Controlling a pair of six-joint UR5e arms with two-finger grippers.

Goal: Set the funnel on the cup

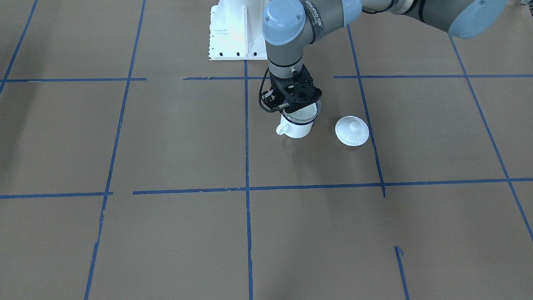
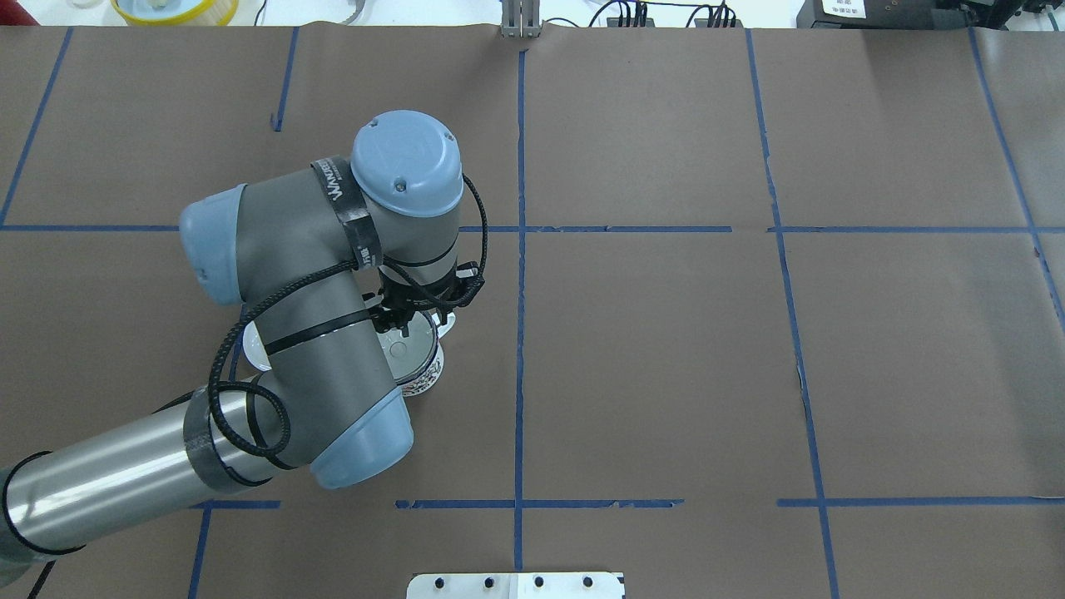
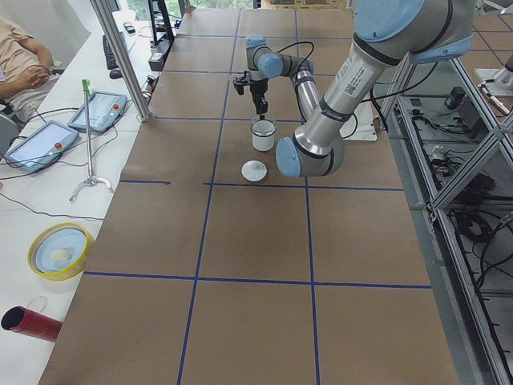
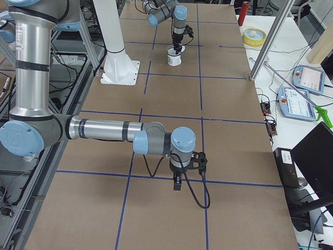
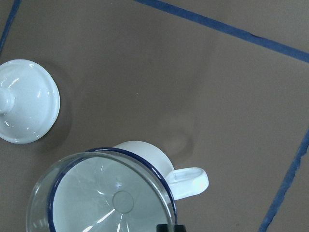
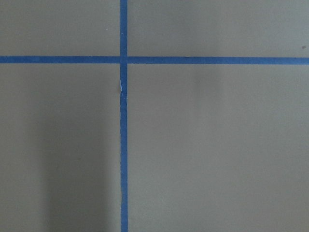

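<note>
The white cup (image 1: 296, 129) with a dark blue rim stands near the table's middle, its handle (image 5: 188, 180) pointing sideways. The clear funnel (image 1: 306, 113) sits over the cup's mouth, and in the left wrist view its wide rim (image 5: 104, 203) rings the cup's blue rim. My left gripper (image 1: 291, 104) points straight down over the cup and is opening to let go of the funnel's rim. My right gripper (image 4: 177, 186) hangs well above bare table far from the cup. It shows only in the exterior right view, and it is open.
A white round lid with a knob (image 1: 352, 130) lies on the table beside the cup, apart from it, and also shows in the left wrist view (image 5: 24, 104). The white robot base plate (image 1: 233, 37) stands behind the cup. Blue tape lines cross the brown table.
</note>
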